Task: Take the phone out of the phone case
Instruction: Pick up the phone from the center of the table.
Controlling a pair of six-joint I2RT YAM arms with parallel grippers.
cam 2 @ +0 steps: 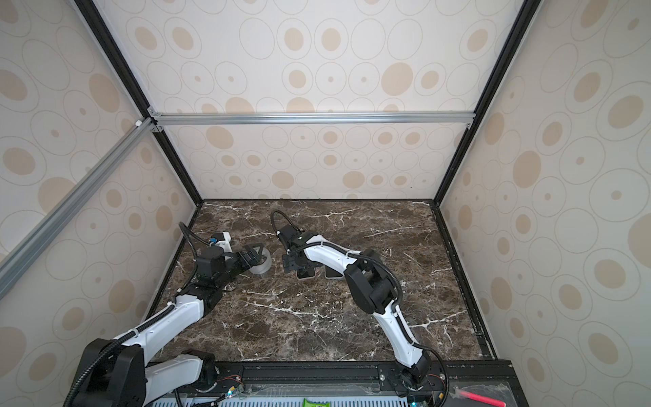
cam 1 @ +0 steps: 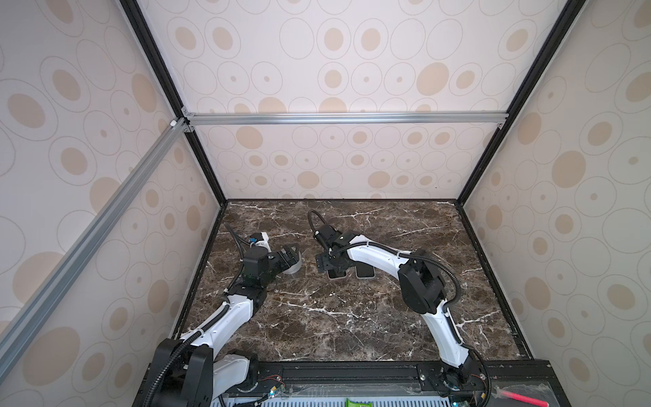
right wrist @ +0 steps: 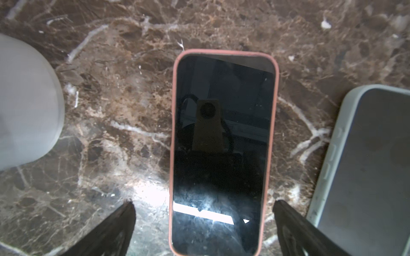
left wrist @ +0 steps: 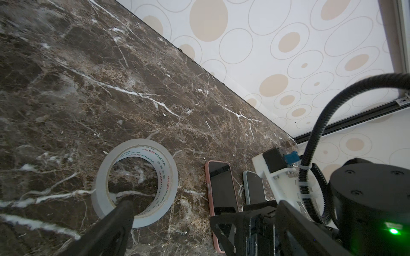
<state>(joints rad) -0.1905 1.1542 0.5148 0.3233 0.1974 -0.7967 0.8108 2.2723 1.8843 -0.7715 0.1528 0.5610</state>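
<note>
Phone (right wrist: 221, 144) lying flat on the marble table (cam 1: 352, 317), dark screen up, fully seated in its pink case (right wrist: 276, 93); the rim wraps every edge that shows. In both top views it sits just below the middle of the frame (cam 1: 336, 274), its far end hidden under the right arm's wrist.

Right gripper (right wrist: 204, 203) is spread wide and holding nothing. In the right wrist view its two black fingers (right wrist: 119, 223) stand either side of the phone's near end, with bare marble showing between each finger and the case.

A second phone (right wrist: 366, 166), in a pale case, lies just beside the first, to its right in a top view (cam 2: 333, 274), parallel and not touching.

Over at centre-left of the frame, the left gripper (cam 1: 290, 259) is parted too, gripping nothing. It hangs over a tape roll (left wrist: 170, 177) lying flat on the marble; one fingertip (left wrist: 124, 208) shows over the roll's hole, though I cannot tell whether it touches. Roll and pink case are near each other but clearly apart.
</note>
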